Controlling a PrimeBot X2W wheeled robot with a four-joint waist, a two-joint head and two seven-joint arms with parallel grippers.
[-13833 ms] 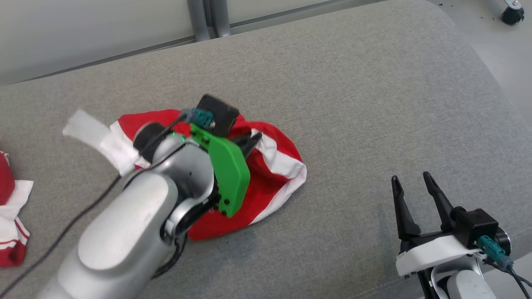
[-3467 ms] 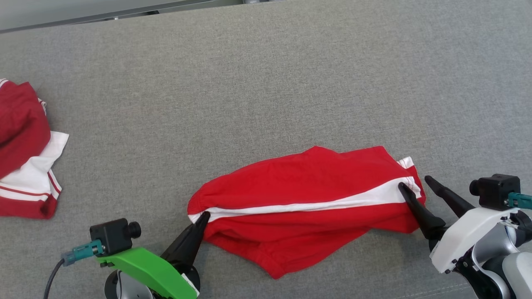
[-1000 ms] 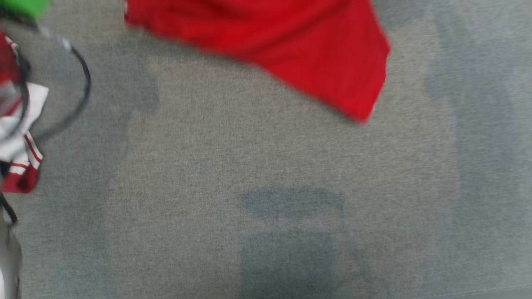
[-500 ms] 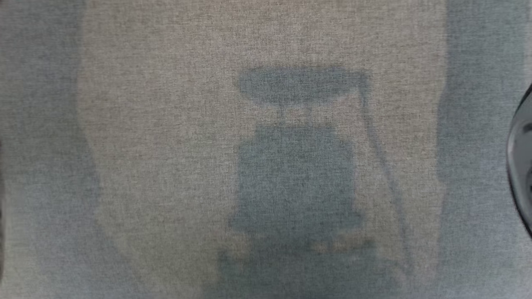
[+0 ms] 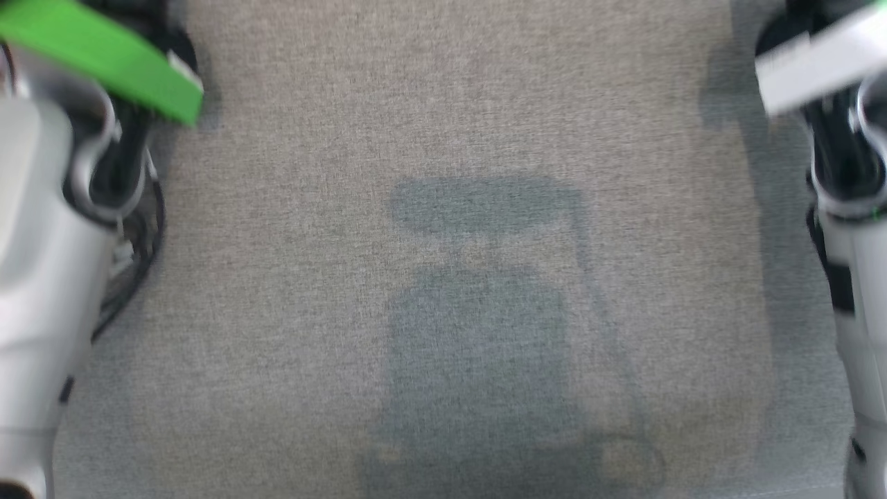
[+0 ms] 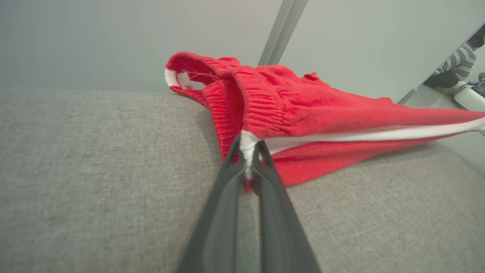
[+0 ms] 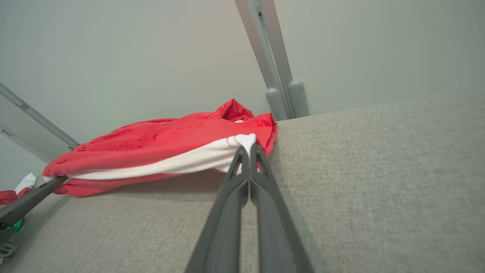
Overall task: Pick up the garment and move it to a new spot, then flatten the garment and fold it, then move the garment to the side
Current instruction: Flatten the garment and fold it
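Pinches the left gripper (image 6: pixel 248 151) shut on the white-edged corner of the red garment (image 6: pixel 303 110), just below centre of the left wrist view, fingers almost together with only cloth between. Clamps the right gripper (image 7: pixel 246 151) fully closed on the white end of the stripe at the opposite corner, at the middle of the right wrist view. Holds the garment stretched between the two, white stripe taut along the raised near edge, far side lying on the grey fabric surface (image 5: pixel 443 104), ribbed waistband bunched at the upper left of the left wrist view. Shows, in the blurred head view, a green wrist cover (image 5: pixel 104 59) at upper left, a white wrist cover (image 5: pixel 818 59) at upper right, and a dark shadow (image 5: pixel 478 312) on bare cloth at centre. Catches a second red-and-white garment (image 7: pixel 11 196) at the lower left edge of the right wrist view, well apart from the held one, grey posts (image 7: pixel 280 87) upright behind the surface at top centre, and a person (image 6: pixel 458 62) in a striped top at the far right of the left wrist view
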